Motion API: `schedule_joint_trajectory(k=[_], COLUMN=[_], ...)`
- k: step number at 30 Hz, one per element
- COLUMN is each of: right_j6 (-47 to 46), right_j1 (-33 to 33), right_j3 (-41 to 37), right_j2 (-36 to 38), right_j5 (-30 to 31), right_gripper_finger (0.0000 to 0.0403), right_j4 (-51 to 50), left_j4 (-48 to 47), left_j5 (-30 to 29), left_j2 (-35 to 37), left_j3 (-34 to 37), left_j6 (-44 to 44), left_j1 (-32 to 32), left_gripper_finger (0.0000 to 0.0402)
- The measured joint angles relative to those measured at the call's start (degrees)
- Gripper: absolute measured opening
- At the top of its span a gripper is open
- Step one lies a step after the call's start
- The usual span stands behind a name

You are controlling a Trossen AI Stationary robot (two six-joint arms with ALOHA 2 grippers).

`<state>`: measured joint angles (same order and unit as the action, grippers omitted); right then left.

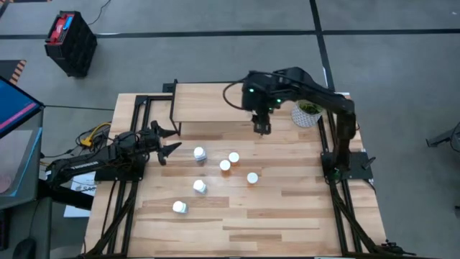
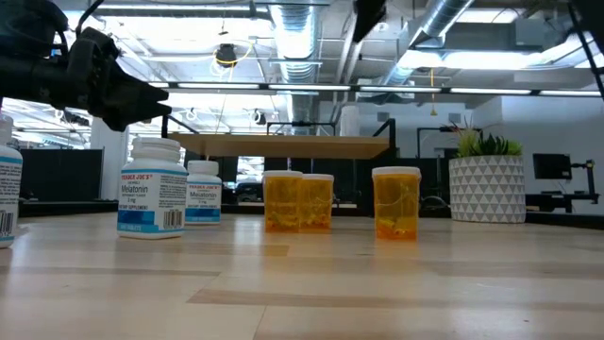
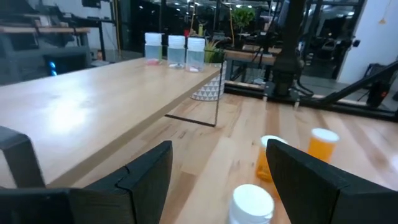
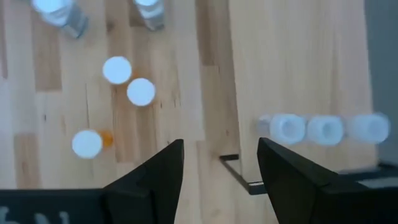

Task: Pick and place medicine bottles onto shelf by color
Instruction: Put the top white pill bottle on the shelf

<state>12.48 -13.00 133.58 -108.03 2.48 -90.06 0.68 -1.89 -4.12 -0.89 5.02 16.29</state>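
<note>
The shelf [image 1: 208,104] stands at the table's far side on thin black legs. Three clear bottles [image 3: 176,50] stand in a row on its top near the right end; they also show in the right wrist view [image 4: 323,127]. Three orange bottles [image 1: 233,157] and three white bottles with blue labels [image 1: 199,186] stand upright on the table. My right gripper [image 1: 262,128] is open and empty, pointing down above the shelf's near edge. My left gripper [image 1: 169,140] is open and empty, level, to the left of the nearest white bottle [image 1: 199,153].
A white plant pot [image 1: 307,113] stands at the shelf's right end, by the right arm's base. The bottles on the table cluster in the middle [image 2: 283,201]. Bare wood lies toward the table's near right corner [image 1: 302,216].
</note>
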Motion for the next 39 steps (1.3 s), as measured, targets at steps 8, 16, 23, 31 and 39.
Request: schedule_joint_trajectory(k=[8,16,23,31,39], right_j6=[4.10,0.86,-0.64,-5.98,-15.95], right_j1=[1.40,1.40,1.99,3.06,6.80], right_j3=[-0.04,-0.04,-1.02,-28.89,-58.68], right_j2=[3.23,7.00,10.59,24.76,40.77], right_j5=[-3.99,-5.86,-6.15,-6.21,-5.64], right_gripper_finger=[0.0223,0.0223,0.0223,0.0223,0.0223], right_j4=[0.04,0.04,0.27,9.67,37.10], left_j4=[0.00,2.88,7.57,5.85,-14.59], left_j5=[0.51,7.63,7.52,4.66,-2.16], left_j2=[0.00,0.00,0.00,0.00,-7.39], left_j3=[0.00,-0.15,-1.92,-5.87,-14.55], left_j6=[5.96,7.78,5.49,4.36,3.58], left_j1=[0.00,0.00,0.00,0.00,0.06], left_gripper_finger=[0.0248,0.0248,0.0248,0.0248,0.0248])
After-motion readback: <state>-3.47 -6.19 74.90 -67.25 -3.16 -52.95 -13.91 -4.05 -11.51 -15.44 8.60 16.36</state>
